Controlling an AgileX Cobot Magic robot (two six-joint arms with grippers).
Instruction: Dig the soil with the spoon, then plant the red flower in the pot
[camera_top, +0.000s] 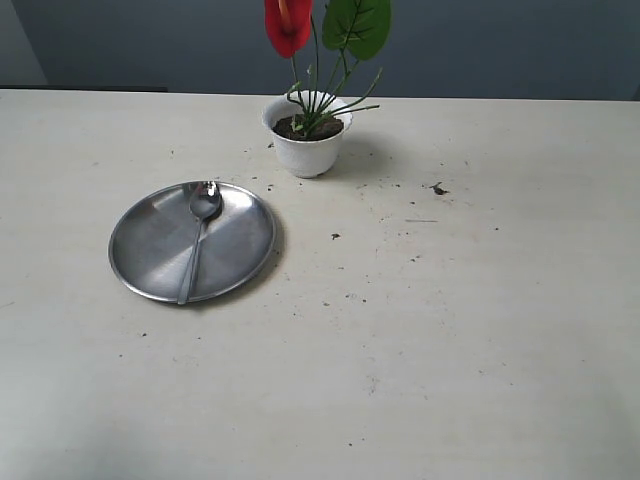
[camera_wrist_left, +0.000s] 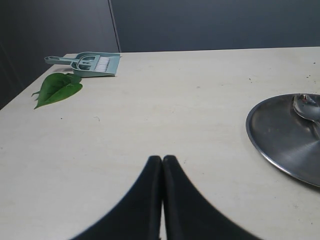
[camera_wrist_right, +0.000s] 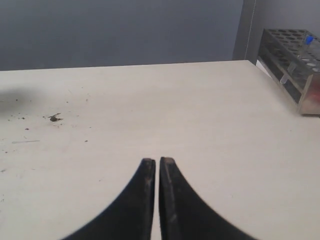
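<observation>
Plainly, both of my end effectors are clenched on nothing. The left end effector hangs low over the bare table with its jaws pressed together, near the steel plate. The right end effector shows only a hairline slit between its jaws and holds nothing. It sits over open table, apart from a few dark crumbs. The flower stands upright in the pot at the far side of the table. Its stems are sunk into the soil, which I judge is what props it up. The spoon lies across the plate with its bowl toward the pot and its handle reaching the near rim. That looks like a sensible place to park it, so any dirt on it lands on steel and not on the table. From how things lie, I judge the digging and planting done, with neither arm needed at the pot. A loose leaf and a dustpan sit well off by the left edge, and a rack stands at the right edge, all outside the work.
</observation>
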